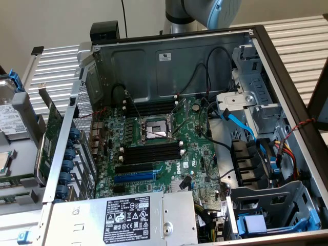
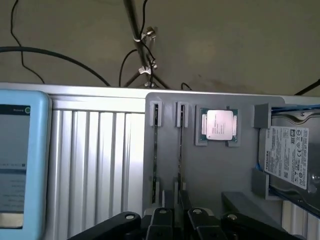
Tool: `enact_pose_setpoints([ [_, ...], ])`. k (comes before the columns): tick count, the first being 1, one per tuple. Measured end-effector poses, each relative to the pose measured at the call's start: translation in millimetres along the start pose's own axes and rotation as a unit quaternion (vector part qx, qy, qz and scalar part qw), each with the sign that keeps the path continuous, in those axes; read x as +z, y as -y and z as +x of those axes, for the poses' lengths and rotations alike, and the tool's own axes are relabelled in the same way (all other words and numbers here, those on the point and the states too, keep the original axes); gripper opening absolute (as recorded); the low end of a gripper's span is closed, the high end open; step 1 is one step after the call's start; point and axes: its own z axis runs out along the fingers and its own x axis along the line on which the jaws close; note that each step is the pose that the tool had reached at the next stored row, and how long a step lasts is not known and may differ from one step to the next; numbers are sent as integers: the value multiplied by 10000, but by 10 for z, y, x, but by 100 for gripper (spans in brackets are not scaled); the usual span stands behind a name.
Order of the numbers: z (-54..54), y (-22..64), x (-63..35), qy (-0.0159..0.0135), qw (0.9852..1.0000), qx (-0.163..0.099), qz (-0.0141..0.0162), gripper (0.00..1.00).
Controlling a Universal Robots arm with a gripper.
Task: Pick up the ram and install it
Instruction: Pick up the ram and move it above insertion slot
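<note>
Grey tray point(image 2: 220, 175): gripper point(image 2: 179, 212) at ram point(image 2: 180, 150).
Ram stands on edge in clips point(image 2: 181, 116) by the tray's edge, faces free to grasp; gripper spread or pinching, cannot tell.

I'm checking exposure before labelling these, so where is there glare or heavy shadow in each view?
Exterior view: the motherboard is evenly lit, the ribbed table is bright, and the black fan housing reads darkest. Wrist view: the processor's lid and the blue-framed screen look washed out, and the brownish background is dim.
</note>
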Motion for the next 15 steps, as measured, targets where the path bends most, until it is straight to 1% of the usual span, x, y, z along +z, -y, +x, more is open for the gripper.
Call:
enact_pose_setpoints([
  [2,15,-2,25,0,10000,-1,8,30],
  [4,30,-3,50,0,10000,-1,9,30],
  [5,40,-4,67,-1,10000,-1,9,36],
  [8,65,-4,120,-1,10000,-2,11,36],
  [15,176,-4,247,0,10000,-3,11,36],
])
